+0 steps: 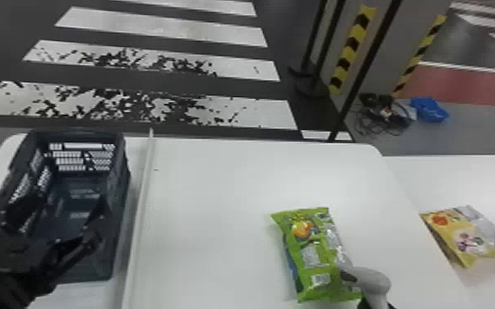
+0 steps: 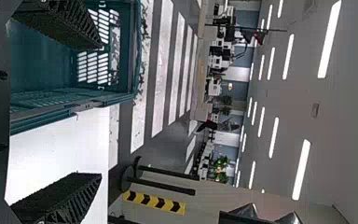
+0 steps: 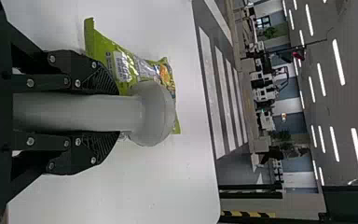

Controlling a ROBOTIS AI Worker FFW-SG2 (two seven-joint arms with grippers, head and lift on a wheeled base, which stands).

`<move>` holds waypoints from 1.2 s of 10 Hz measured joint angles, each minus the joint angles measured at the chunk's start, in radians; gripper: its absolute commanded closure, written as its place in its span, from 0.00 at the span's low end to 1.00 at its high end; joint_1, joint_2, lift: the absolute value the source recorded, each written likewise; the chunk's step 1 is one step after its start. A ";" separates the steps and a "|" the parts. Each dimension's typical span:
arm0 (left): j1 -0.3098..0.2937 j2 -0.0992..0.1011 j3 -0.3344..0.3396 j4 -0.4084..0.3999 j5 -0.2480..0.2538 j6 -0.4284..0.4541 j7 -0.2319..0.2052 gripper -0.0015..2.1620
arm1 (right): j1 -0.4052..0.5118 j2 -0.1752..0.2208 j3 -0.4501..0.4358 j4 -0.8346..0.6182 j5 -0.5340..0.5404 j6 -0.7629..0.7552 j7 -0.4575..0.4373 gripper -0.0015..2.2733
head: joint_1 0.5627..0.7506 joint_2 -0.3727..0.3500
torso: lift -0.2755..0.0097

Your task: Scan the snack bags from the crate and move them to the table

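My left gripper (image 1: 55,222) is over the near part of the dark crate (image 1: 120,193), its fingers spread wide with nothing between them. The left wrist view has this gripper (image 2: 60,121) open beside the crate wall (image 2: 70,114). A green snack bag (image 1: 314,254) lies on the white table (image 1: 209,230). At that bag's near right edge is the grey scanner (image 1: 370,281). In the right wrist view my right gripper (image 3: 114,112) is shut on the scanner's handle (image 3: 74,112), and the scanner head partly covers the green bag (image 3: 116,60).
A yellow snack bag (image 1: 464,242) rests on the table surface farther right. A raised white strip (image 1: 142,197) runs along the table between crate and green bag. Beyond the table stand a pillar with striped guards, black poles and a blue bin (image 1: 429,110) on the floor.
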 measured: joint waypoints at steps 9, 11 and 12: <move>0.043 -0.009 -0.004 -0.016 -0.033 0.001 -0.009 0.00 | -0.336 -0.104 -0.110 0.071 0.044 0.317 0.000 0.94 | 0.70 0.12 | 0.63; 0.056 -0.014 -0.004 -0.021 -0.045 0.003 -0.010 0.00 | -0.420 -0.126 -0.109 0.173 0.066 0.329 0.000 0.94 | 0.70 0.09 | 0.63; 0.057 -0.014 -0.007 -0.021 -0.046 0.004 -0.011 0.00 | -0.447 -0.135 -0.107 0.220 0.069 0.328 0.000 0.94 | 0.70 0.09 | 0.63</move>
